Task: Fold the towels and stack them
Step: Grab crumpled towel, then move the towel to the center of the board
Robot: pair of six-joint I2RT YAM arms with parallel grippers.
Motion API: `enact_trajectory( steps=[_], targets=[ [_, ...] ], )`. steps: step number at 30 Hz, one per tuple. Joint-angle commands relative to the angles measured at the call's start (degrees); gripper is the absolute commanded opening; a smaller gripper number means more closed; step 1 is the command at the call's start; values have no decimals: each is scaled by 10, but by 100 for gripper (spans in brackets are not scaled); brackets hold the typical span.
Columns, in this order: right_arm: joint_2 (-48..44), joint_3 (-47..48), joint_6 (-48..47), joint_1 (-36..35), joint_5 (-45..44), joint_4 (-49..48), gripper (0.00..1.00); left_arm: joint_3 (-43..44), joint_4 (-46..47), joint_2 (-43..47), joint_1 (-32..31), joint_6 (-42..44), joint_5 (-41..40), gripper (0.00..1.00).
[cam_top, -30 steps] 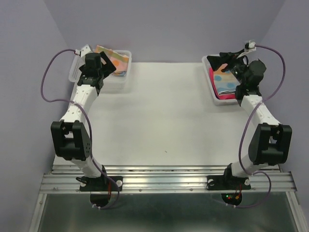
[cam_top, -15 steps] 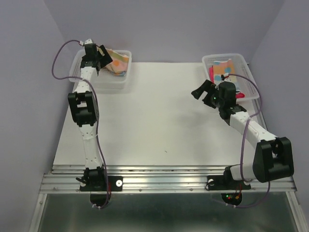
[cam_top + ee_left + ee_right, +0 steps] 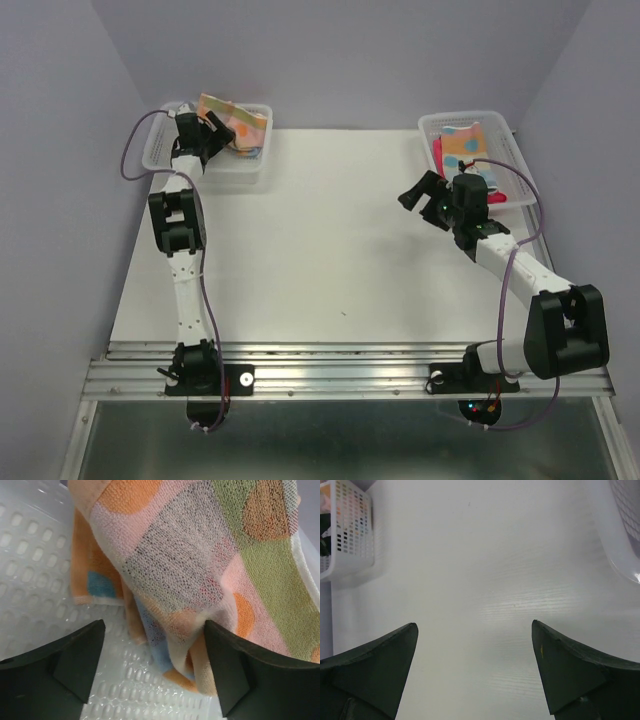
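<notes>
Your left gripper [image 3: 153, 630] sits in the far-left basket [image 3: 30, 555], fingers spread apart, with the orange patterned towel [image 3: 200, 555] between them. Your right gripper [image 3: 473, 626] hangs over the table [image 3: 480, 555], fingers parted. Other towels [image 3: 462, 150] lie in the far-right basket [image 3: 510, 125].

Worktop [image 3: 330, 250]: white, flat, matte. Standing directly on it are two items. Left basket [image 3: 240, 172], white plastic mesh, at the far left corner. Right basket [image 3: 428, 140], same make, at the far right corner. The two are well apart.

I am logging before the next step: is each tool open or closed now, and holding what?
Left tool: open around the patterned towel, not clamped on it.
Right tool: open, holding nothing, over the table.
</notes>
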State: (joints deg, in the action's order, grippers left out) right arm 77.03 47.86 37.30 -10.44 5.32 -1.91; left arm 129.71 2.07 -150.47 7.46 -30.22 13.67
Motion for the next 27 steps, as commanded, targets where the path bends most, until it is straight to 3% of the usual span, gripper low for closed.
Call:
enact_trajectory(
  steps=[1, 4, 6, 7, 8, 12, 21, 27],
  targets=[
    [2, -7, -9, 1, -15, -20, 100, 36, 88, -5, -3, -39, 47, 84],
    [11, -5, -13, 1, -15, -23, 100, 38, 129, -16, -3, -61, 71, 56],
    [18, -4, -16, 1, -16, -21, 100, 48, 133, -18, -3, -75, 85, 31],
    [20, -1, -18, 2, -16, -20, 100, 48, 137, -12, -3, -77, 88, 7],
    [22, -1, -20, 1, -16, -20, 100, 45, 138, -5, -3, -78, 89, 0],
    [22, -7, -23, 1, -14, -29, 100, -10, 161, 65, -3, -68, 89, 0],
    [-14, -15, -14, 1, -25, -45, 100, -178, 194, 319, -3, -39, 110, 0],
    [-51, 9, -12, 1, -50, 14, 100, -294, 217, 489, -6, -33, 122, 0]
  ],
)
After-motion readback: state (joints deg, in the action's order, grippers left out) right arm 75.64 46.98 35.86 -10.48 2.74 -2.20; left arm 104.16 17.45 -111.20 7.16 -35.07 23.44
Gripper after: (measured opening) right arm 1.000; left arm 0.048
